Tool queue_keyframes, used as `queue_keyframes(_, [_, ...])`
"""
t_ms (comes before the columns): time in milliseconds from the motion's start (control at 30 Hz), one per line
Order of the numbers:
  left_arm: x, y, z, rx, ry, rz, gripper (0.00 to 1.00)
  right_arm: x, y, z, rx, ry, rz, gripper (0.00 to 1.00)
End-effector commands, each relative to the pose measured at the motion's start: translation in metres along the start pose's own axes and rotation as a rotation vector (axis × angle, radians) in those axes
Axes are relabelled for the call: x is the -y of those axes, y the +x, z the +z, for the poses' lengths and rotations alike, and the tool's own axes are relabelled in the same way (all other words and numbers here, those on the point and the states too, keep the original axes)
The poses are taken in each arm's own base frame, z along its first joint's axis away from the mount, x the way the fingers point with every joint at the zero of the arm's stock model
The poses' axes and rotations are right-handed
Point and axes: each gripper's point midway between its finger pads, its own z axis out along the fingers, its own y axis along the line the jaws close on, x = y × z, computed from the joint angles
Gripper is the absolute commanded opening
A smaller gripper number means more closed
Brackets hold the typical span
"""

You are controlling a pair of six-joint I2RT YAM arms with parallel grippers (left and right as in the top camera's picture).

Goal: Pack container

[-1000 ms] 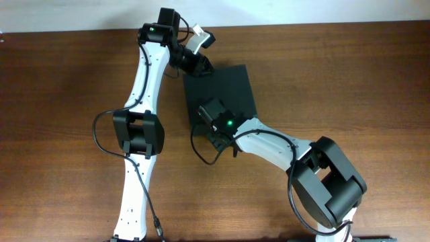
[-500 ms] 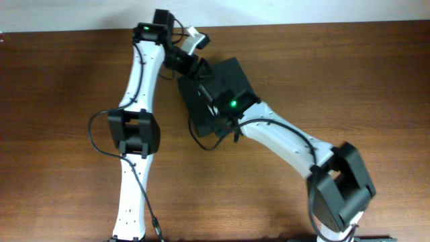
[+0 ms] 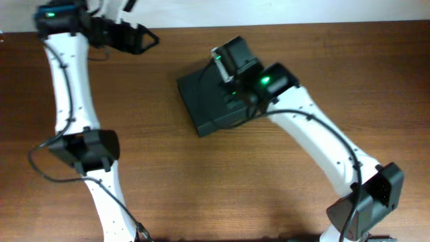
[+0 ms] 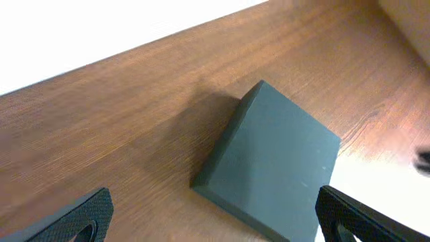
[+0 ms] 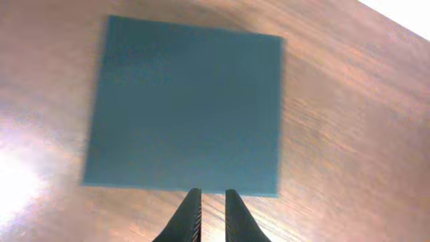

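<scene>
Brown tabletop (image 3: 349, 74) carries the closed container (image 3: 205, 101) near its middle. Overhead, the right arm hides its far corner; the right wrist view shows the whole lid, with the right tool (image 5: 211, 215) nearly together and empty. The left tool (image 3: 149, 40) gapes wide, well apart.

The left arm (image 3: 67, 87) is no longer at the container (image 3: 201, 104). It now reaches to the far left corner of the table (image 3: 349, 60), and the left gripper (image 3: 149, 39), earlier at the box's far corner, gapes wide, well apart from it. The right arm (image 3: 316, 134) now stretches farther forward over the lid, and the container lies more askew than before.
</scene>
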Motion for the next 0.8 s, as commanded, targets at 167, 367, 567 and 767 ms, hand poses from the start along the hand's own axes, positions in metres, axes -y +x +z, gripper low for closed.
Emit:
queue_keyframes(167, [0.004, 0.011, -0.029, -0.015, -0.001, -0.077, 0.99, 0.095, 0.016, 0.017, -0.057, -0.078, 0.336, 0.14])
queue_keyframes(367, [-0.006, 0.021, -0.03, -0.062, -0.062, -0.088, 0.99, 0.117, 0.037, 0.043, -0.127, -0.173, 0.442, 0.14])
queue_keyframes(567, [-0.006, 0.02, -0.03, -0.059, -0.065, -0.084, 0.99, 0.117, 0.063, 0.087, -0.241, -0.165, 0.461, 0.13])
queue_keyframes(767, [-0.007, 0.02, -0.03, -0.059, -0.066, -0.084, 0.99, 0.108, 0.083, 0.113, -0.327, -0.196, 0.474, 0.11])
